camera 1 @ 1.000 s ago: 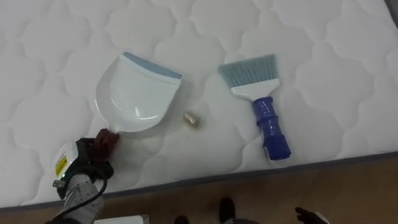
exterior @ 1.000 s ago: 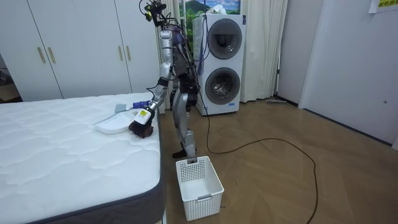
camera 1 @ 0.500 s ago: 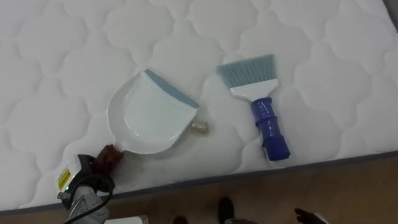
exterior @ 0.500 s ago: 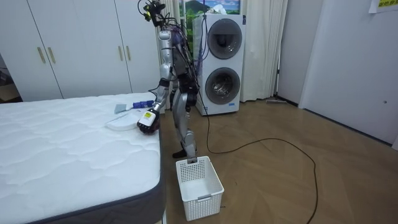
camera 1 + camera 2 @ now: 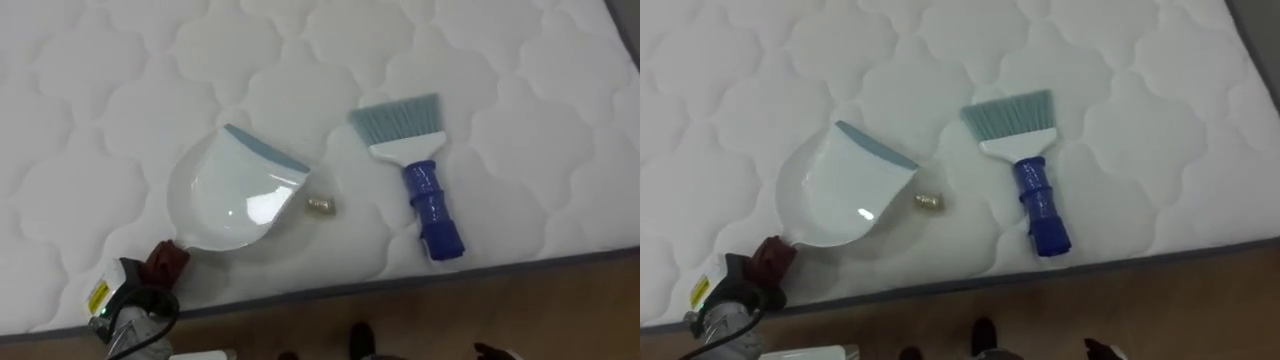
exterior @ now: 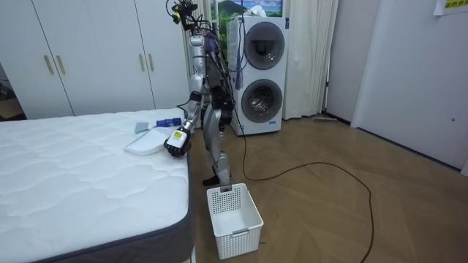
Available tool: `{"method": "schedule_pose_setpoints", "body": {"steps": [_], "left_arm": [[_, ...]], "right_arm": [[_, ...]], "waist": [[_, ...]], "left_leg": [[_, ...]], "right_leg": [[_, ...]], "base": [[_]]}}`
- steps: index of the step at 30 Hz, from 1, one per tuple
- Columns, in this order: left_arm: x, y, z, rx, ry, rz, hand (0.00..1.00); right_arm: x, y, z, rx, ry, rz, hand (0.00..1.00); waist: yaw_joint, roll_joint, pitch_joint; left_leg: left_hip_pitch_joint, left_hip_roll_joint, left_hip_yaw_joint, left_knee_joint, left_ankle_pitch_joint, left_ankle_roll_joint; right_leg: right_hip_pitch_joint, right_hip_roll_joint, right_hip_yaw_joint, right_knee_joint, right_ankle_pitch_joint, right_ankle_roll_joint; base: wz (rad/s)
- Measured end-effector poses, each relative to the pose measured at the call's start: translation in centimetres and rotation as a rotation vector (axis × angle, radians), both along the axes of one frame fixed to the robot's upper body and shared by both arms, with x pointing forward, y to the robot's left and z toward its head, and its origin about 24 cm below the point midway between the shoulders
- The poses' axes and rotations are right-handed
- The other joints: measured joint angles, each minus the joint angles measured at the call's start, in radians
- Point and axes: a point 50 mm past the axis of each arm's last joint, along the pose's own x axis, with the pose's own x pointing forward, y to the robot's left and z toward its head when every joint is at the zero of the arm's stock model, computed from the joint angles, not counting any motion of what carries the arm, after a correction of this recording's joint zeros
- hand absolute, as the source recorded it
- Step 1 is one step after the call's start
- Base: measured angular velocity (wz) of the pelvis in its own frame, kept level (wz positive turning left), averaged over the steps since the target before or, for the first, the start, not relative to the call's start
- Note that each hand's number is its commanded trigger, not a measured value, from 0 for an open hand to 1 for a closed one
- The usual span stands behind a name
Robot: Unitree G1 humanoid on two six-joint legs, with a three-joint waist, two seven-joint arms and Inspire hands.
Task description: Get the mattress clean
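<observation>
Lower left of the frame: left hand [image 5: 125, 305], fingers clamped round the reddish handle end of a white plastic dustpan with a pale blue lip [image 5: 235, 195], set on the white quilted mattress [image 5: 80, 80]. Just right of that lip, not touching: small crumpled golden scrap [image 5: 320, 205]. Further right, lying flat: hand brush with a blue handle and pale blue bristles [image 5: 425, 190]. Lower centre of the room view, on the floor: white slatted plastic basket [image 6: 234, 212].
</observation>
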Motion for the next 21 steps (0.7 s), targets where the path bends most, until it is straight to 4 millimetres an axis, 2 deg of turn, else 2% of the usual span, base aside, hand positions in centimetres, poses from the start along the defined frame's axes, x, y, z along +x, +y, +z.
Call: {"method": "schedule_pose_setpoints", "body": {"steps": [3,16,21], "left_arm": [[-0.1,0.1,0.0,-0.006,-0.007,0.022,1.00],[0.1,0.5,0.3,0.021,-0.033,0.033,1.00],[0.2,1.2,0.7,0.050,-0.041,0.027,1.00]], "right_arm": [[-0.2,-0.2,0.0,-0.005,0.004,-0.002,0.00],[-0.2,-0.3,0.0,-0.010,-0.013,0.000,0.00],[-0.8,-1.1,0.1,-0.021,-0.006,-0.009,0.00]], "waist": [[0.012,0.000,-0.0001],[0.024,0.008,-0.0031],[0.037,0.021,-0.0055]], "left_leg": [[-0.007,0.000,-0.003,0.000,0.000,0.000],[-0.020,0.000,-0.022,0.004,0.000,-0.001],[-0.021,0.001,-0.024,0.006,0.000,-0.001]], "right_leg": [[-0.006,0.000,-0.003,0.001,0.000,0.000],[-0.009,-0.004,-0.030,-0.002,0.000,-0.003],[-0.009,-0.010,-0.057,0.000,0.003,-0.008]], "base": [[0.02],[0.03],[0.00]]}}
